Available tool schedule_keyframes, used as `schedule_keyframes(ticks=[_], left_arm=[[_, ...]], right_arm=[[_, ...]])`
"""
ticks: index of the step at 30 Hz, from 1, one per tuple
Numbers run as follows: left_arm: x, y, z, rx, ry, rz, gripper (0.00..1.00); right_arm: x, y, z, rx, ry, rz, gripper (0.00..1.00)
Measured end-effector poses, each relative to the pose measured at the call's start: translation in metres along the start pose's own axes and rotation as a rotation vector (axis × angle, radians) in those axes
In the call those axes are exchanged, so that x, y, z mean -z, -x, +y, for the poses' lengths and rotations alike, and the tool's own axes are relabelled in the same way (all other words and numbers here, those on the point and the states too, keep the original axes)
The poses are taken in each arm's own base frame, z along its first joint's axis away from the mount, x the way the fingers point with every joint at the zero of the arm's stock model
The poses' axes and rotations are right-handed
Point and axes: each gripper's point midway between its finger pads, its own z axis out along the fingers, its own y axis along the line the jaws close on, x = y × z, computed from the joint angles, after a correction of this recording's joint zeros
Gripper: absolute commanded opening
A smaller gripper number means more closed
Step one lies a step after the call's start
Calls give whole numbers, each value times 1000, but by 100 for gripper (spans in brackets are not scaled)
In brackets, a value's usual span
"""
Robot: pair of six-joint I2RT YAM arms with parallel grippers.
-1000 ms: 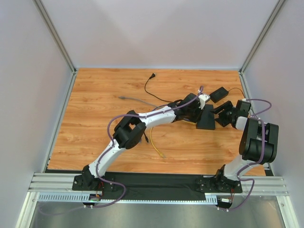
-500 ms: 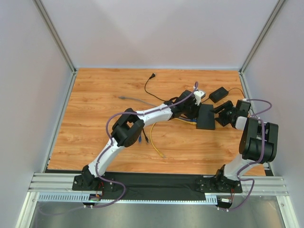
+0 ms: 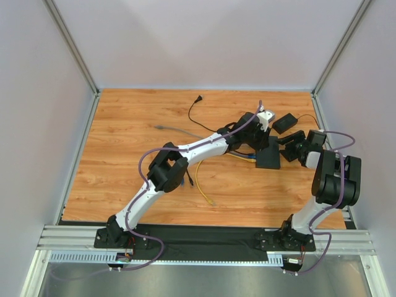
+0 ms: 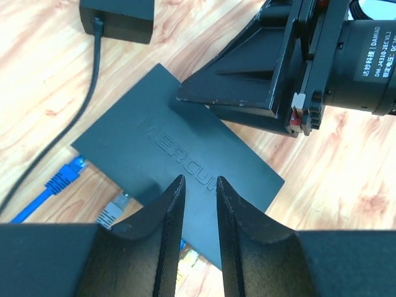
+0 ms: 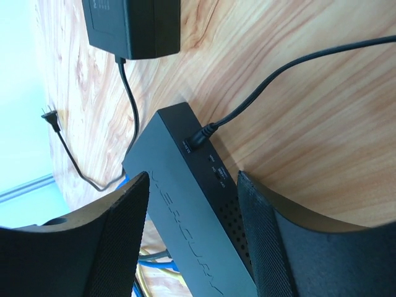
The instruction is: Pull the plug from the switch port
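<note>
The switch [image 3: 270, 158] is a flat black box lying at the right of the table, also seen as the switch [image 4: 179, 158] and the switch [image 5: 185, 229]. A blue plug [image 4: 62, 179] and a grey plug [image 4: 112, 212] lie at its port edge; I cannot tell whether either is seated. My left gripper [image 4: 199, 185] hovers over the top face, open a narrow gap, holding nothing. My right gripper [image 5: 192, 235] is open wide and straddles the switch's end; one of its fingers [image 4: 235, 93] reaches over the top face. A round power plug [image 5: 201, 137] sits in the side of the switch.
A black power adapter [image 3: 284, 122] with a thin cord lies just beyond the switch. A yellow cable [image 3: 204, 189], a grey cable [image 3: 176, 130] and a black cord ending in prongs [image 3: 198, 99] trail over the wooden table. Walls stand close on three sides.
My left gripper has moved right and farther back, from beside the switch's port edge to above the switch, and its jaws have spread a little. The right gripper has stayed at the switch.
</note>
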Motion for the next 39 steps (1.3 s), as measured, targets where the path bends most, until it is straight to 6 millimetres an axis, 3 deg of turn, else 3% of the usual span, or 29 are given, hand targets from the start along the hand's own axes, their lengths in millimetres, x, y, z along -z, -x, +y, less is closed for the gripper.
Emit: schedule_keyframes(ticks=[3, 9, 15, 18, 23, 26, 35, 39], left_arm=[[-3, -6, -1, 29, -12, 14, 33], [-16, -44, 4, 80, -15, 91, 33], [-17, -44, 3, 110, -14, 97, 31], [-16, -45, 3, 125, -11, 105, 30], [-16, -47, 2, 148, -15, 106, 29], [-17, -48, 0, 159, -21, 104, 29], [-18, -48, -1, 163, -31, 97, 28], [-19, -49, -1, 166, -36, 93, 27]], right_arm=[[-1, 3, -2, -13, -13, -18, 54], [-3, 5, -8, -51, -30, -41, 48], [-9, 10, -5, -72, -8, -50, 47], [-13, 12, -5, -80, -7, -50, 36], [-18, 14, -3, -99, 8, -49, 35], [-19, 14, 0, -111, 21, -48, 24], [-20, 15, -3, -172, 29, -38, 36], [-21, 17, -4, -197, 30, -39, 36]])
